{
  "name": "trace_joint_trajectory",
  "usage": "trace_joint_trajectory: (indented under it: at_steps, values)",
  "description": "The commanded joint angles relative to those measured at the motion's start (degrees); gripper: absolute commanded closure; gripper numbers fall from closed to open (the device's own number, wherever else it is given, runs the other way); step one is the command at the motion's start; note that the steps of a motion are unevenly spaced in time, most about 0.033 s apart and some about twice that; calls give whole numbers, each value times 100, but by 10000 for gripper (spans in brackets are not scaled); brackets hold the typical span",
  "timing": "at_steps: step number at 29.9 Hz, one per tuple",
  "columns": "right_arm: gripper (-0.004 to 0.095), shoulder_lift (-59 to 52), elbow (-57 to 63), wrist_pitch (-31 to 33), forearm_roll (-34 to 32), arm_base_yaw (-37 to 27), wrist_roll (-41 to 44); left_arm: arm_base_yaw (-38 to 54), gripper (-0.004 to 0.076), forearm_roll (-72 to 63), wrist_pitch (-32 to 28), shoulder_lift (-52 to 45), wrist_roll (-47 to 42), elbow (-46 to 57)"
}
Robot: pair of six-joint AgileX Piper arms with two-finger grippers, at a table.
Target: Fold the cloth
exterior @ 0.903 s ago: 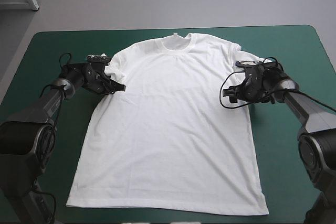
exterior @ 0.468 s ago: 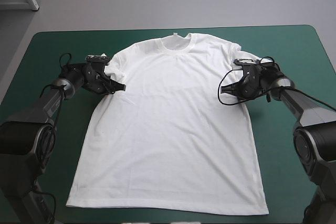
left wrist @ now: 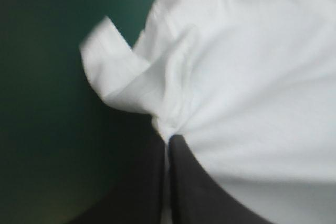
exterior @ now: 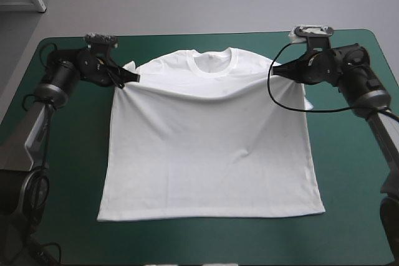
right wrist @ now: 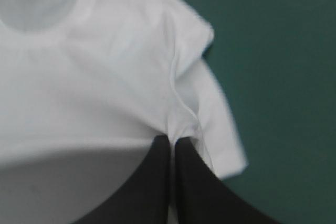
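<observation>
Lying with its straight bottom hem along the table's near edge, the white short-sleeved fabric T-shirt (exterior: 209, 154) covers the middle of the teal-green cover (exterior: 349, 228), its lower body flat. Farther up, the chest rises off the cover and sags in a shallow fold between two pinched points. The left gripper (exterior: 132, 78), two black fin-shaped fingers on a raised, bent arm, reaches in from the left edge. Its fingers are clamped on the T-shirt where sleeve joins body, and the sleeve hangs loose beside them. The right gripper (exterior: 278, 71) mirrors it from the right edge, pinching the opposite sleeve seam. Beyond both, the round collar sits toward the far edge.
</observation>
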Motion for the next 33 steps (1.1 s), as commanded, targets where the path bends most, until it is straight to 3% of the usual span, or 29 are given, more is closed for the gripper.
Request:
trace_joint_trajectory:
  at_steps: [1,13,19,27,33]
  values:
    - [926,-694,-621,50,-290,-20,1,-20,734,295,166,-734,-120,-910]
    - [926,-1478,-2214,1187,-707,-20,-160,-20,734,1154,1647,-1202,49,-3754]
    - [926,-1475,-2757,1426,-450,-20,-420,-20,734,1154,2095,-1214,305,-4151]
    - [926,-946,-2772,524,-263,-20,-530,-20,734,991,1418,-720,305,-4150]
    - [926,-232,-2772,-1123,-277,-20,-518,-20,734,1008,417,-93,305,-4184]
